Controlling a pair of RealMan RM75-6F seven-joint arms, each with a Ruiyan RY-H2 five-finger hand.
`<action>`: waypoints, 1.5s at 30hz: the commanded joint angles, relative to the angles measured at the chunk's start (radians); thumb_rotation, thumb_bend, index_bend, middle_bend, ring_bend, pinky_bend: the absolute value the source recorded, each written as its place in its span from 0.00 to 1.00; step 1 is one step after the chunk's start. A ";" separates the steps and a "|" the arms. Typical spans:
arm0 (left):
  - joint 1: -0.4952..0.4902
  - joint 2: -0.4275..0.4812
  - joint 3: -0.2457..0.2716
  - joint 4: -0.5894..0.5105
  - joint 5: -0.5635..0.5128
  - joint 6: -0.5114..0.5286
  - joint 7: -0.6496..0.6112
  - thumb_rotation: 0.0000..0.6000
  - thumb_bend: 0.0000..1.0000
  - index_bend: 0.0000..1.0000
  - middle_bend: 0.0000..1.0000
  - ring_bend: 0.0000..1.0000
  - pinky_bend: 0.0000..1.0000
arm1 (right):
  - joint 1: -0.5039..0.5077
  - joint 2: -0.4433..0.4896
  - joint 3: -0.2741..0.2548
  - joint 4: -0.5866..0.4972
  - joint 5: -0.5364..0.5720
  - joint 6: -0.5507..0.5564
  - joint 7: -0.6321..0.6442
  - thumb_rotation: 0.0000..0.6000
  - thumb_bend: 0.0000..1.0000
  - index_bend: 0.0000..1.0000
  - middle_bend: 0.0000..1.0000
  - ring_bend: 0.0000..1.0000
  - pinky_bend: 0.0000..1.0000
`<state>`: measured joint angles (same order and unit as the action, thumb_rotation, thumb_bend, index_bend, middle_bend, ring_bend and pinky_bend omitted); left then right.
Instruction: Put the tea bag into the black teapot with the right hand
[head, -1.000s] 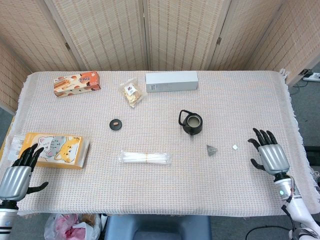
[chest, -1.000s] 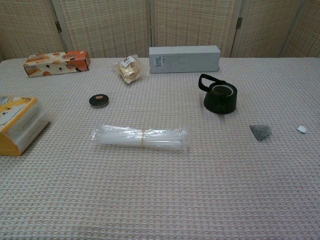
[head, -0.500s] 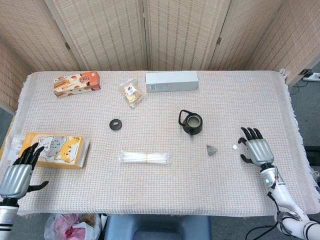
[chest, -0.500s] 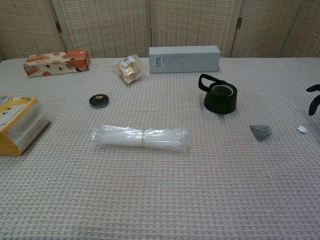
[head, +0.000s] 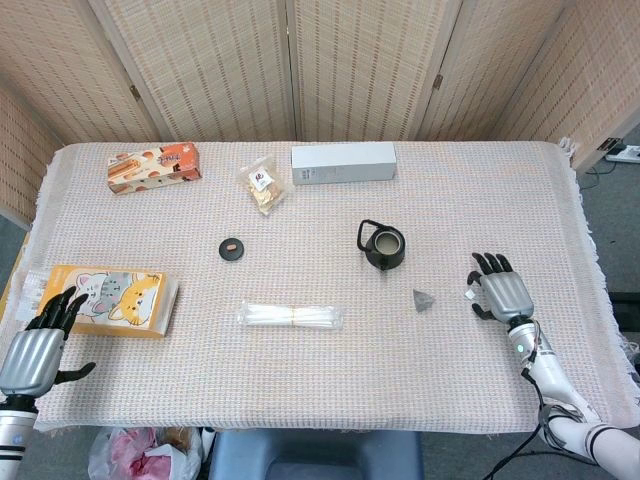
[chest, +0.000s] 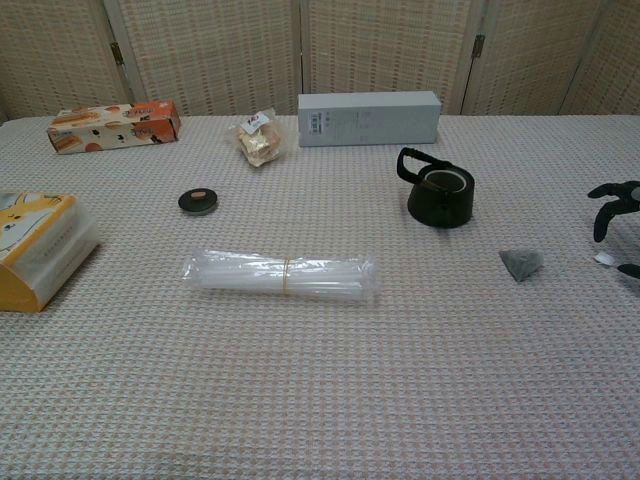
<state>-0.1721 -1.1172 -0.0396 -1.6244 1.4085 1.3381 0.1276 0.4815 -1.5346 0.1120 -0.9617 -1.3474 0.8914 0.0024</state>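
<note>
The grey pyramid tea bag lies on the cloth, right of and nearer than the black teapot, which stands open with its lid off. The small white tag lies to the tea bag's right. My right hand is down at the table beside that tag with its fingers spread, holding nothing, a short way right of the tea bag. My left hand hovers open at the table's near left edge, beside the cat box.
The teapot's black lid lies to the left. A clear bundle of straws lies centre front. A cat-printed box, an orange snack box, a snack packet and a white carton sit around the edges.
My right hand has moved left and away from the table's near right edge, coming down beside the white tag. The left hand has barely moved.
</note>
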 joint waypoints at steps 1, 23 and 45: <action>-0.001 0.000 0.000 0.001 -0.001 -0.001 -0.002 1.00 0.11 0.00 0.00 0.04 0.28 | 0.004 -0.005 0.000 0.007 0.000 0.000 0.004 1.00 0.25 0.41 0.06 0.00 0.00; -0.006 0.005 -0.003 0.012 -0.015 -0.016 -0.030 1.00 0.11 0.00 0.00 0.04 0.28 | 0.039 -0.046 -0.003 0.063 0.026 -0.045 0.002 1.00 0.27 0.45 0.07 0.00 0.00; -0.016 0.004 -0.005 0.023 -0.026 -0.033 -0.047 1.00 0.11 0.00 0.00 0.04 0.28 | 0.055 -0.065 -0.001 0.099 0.034 -0.056 0.018 1.00 0.29 0.56 0.12 0.00 0.00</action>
<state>-0.1885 -1.1132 -0.0447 -1.6010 1.3829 1.3049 0.0806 0.5367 -1.6009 0.1104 -0.8613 -1.3125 0.8341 0.0190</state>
